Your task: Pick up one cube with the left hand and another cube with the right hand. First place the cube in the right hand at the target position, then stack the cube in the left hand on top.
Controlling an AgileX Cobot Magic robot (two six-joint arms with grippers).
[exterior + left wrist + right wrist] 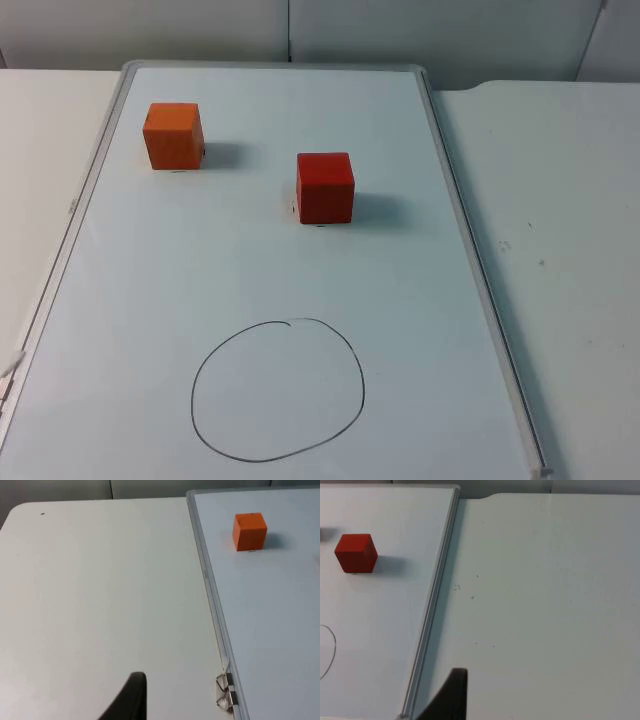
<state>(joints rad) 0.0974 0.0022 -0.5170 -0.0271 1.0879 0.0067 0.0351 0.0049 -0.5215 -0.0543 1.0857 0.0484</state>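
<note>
Top view: orange cube (173, 135) near the whiteboard's (420, 300) far-left corner, red cube (325, 187) mid-board. Both look rigid, light; grip opposite flat faces. Left pincer (131, 700) and right pincer (451, 696) wait; both open.

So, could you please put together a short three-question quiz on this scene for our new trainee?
1. True or false: the orange cube and the red cube are touching.
2. Multiple choice: the drawn circle on the whiteboard holds: A) the orange cube, B) the red cube, C) no cube.
3. Fill in: in the top view, the cube lying nearer the circle is the ___ one.

Key:
1. False. They stand apart on the whiteboard.
2. C. Both cubes sit beyond the circle, towards the wall.
3. Red.

For reference: the left gripper is over the bare table beside the whiteboard's edge, and the right gripper likewise on its side.
</note>
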